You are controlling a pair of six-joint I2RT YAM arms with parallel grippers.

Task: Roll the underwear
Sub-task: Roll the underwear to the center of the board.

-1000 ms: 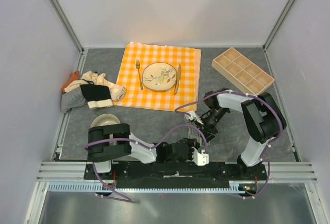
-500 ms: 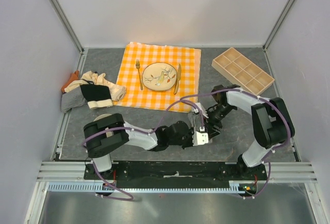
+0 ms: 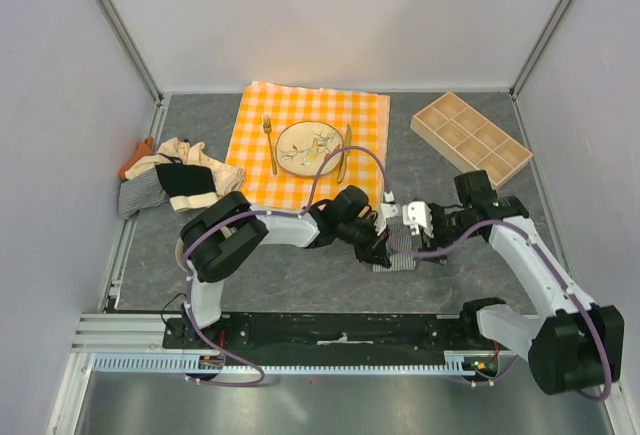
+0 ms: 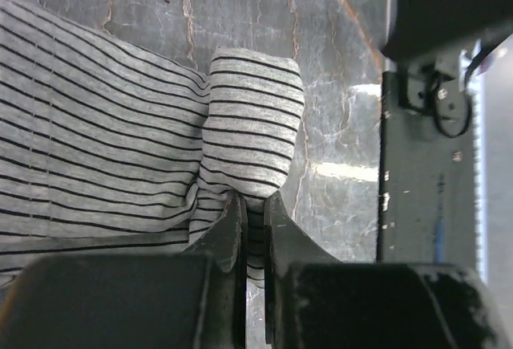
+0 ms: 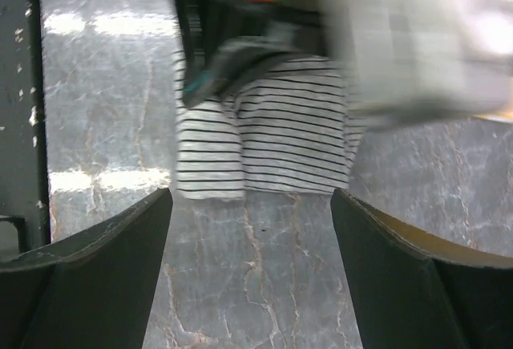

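Striped underwear (image 3: 400, 255): lies on the grey surface (image 3: 290, 280) between my two arms, near the front. It is mostly flat, with one edge bunched into a small rounded fold (image 4: 252, 116).
Left jaws: pressed together on that fold, pinching the striped cloth low against the surface.
Right jaws: spread wide with nothing between them, raised above the cloth and not touching it.
Other underwear (image 3: 175, 180): a loose heap at the far left of the surface, well apart from me. It has an orange piece (image 3: 135, 158), cream ones, a black one with a cream band (image 3: 185, 183) and a grey striped one (image 3: 140, 197).
Checked cloth (image 3: 250, 170): spread flat behind my arms. It carries a plate (image 3: 308, 148) between a fork (image 3: 269, 143) and a knife (image 3: 346, 152).
Wooden tray (image 3: 470, 138): far right and set at an angle, divided into compartments.
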